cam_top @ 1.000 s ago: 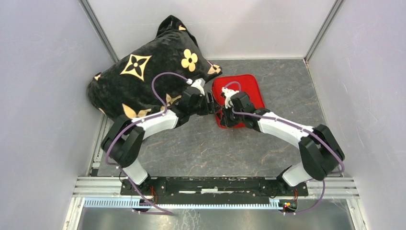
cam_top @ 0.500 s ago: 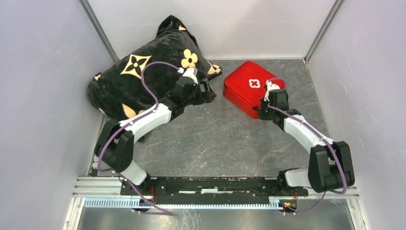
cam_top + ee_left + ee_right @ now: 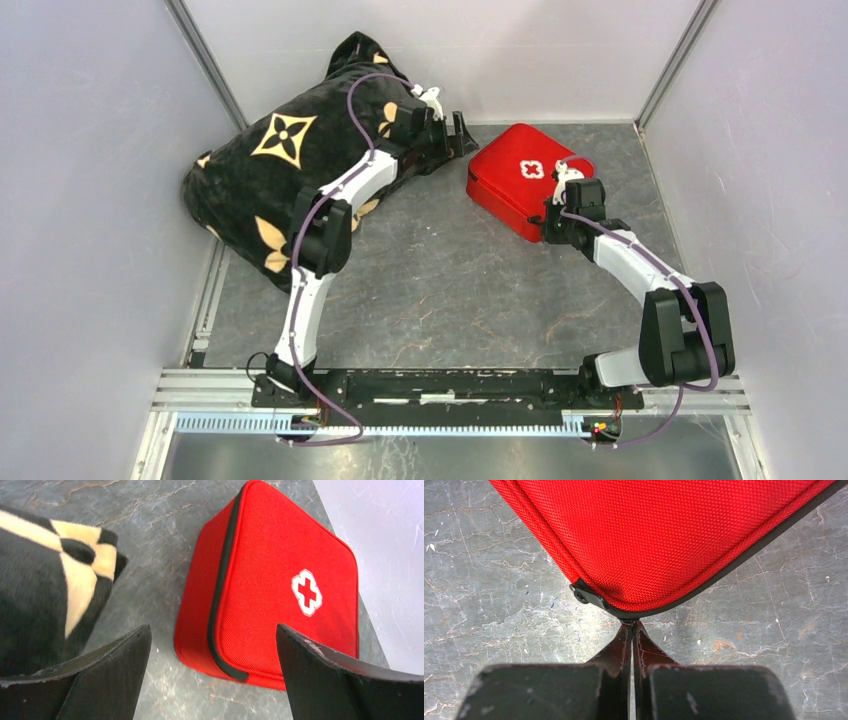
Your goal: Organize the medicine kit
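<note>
**Kit closed near the tabletop's far right corner**

Top view: the medicine kit (image 3: 522, 178) lies flat on the tabletop (image 3: 450, 290) toward its far right corner, turned at an angle, its lid down and the white cross (image 3: 531, 171) facing up. The black pillow (image 3: 290, 150) fills the far left corner. The left gripper (image 3: 462, 136) hangs off the pillow's right end, apart from the kit; its fingers are too small and dark here to judge their spread. The right gripper (image 3: 550, 224) sits at the kit's near corner, and the wrist hides its tips.

Left wrist view: the left gripper (image 3: 212, 630) stands spread wide with nothing between its fingers (image 3: 115, 675). Past them is the kit (image 3: 280, 580), its black zip seam (image 3: 220, 595) running down the side. The pillow (image 3: 40, 595) is cut off at the left edge of the picture.

Right wrist view: the right gripper (image 3: 631, 630) is pressed together, its tips meeting right at the kit's (image 3: 664, 535) black edge at the rounded corner. A small black tab (image 3: 586, 596) sticks out just left of them. Whether the tips pinch anything cannot be told. Most of the kit runs out of the picture at the top.
</note>
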Controlling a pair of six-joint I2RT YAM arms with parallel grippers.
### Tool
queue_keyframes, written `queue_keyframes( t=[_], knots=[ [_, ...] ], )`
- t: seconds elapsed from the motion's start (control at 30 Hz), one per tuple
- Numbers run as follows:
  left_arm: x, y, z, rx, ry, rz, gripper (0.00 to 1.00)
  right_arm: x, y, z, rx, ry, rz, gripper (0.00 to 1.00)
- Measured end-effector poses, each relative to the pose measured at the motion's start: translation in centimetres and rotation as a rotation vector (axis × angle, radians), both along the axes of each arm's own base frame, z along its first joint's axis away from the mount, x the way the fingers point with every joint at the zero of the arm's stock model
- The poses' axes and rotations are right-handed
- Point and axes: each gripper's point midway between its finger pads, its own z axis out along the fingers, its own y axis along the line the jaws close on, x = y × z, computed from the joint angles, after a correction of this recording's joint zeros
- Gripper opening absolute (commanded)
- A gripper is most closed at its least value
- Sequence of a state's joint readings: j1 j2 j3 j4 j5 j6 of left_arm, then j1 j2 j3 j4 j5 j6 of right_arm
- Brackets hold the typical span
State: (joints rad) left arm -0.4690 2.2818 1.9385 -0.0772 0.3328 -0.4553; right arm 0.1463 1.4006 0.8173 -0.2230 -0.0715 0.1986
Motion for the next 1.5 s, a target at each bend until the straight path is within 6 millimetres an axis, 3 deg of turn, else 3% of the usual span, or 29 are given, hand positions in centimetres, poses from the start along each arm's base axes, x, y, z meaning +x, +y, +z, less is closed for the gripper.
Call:
queue_keyframes(
  t=[0.13,0.33,0.5,0.63,0.83,0.97,1.17,1.3,1.5],
  knots=[
    [1.5,-1.0,-2.3,-0.022,0.020,-0.049,0.92,0.0,0.1,0.0,0.004,0.000,0.012,0.00],
    [0.2,-2.9,-6.7,-0.030,0.097,-0.140,0.82,-0.1,0.4,0.0,0.012,-0.001,0.035,0.00],
    [-1.2,-4.9,-6.4,-0.046,0.092,-0.205,0.54,-0.1,0.6,0.0,0.016,-0.002,0.050,0.00],
    [-1.0,-4.7,-6.4,-0.047,0.075,-0.188,0.34,-0.2,0.5,-0.1,0.013,0.000,0.064,0.00],
    [-2.5,-1.8,-5.6,-0.014,0.074,-0.098,0.18,-0.5,0.5,-0.1,-0.009,-0.003,0.103,0.00],
    [-6.7,2.3,-5.7,0.038,0.148,0.006,0.17,-0.8,0.9,-0.1,-0.006,-0.005,0.130,0.00],
    [-11.8,7.0,-5.7,0.112,0.192,0.101,0.17,-1.9,3.6,-0.1,0.015,0.025,0.252,0.00],
    [-12.3,8.6,-5.7,0.129,0.188,0.146,0.17,-3.0,6.0,0.0,0.078,0.063,0.358,0.00],
    [-11.6,9.5,-5.7,0.141,0.170,0.189,0.17,-4.8,9.4,0.2,0.195,0.127,0.500,0.00]
  ],
)
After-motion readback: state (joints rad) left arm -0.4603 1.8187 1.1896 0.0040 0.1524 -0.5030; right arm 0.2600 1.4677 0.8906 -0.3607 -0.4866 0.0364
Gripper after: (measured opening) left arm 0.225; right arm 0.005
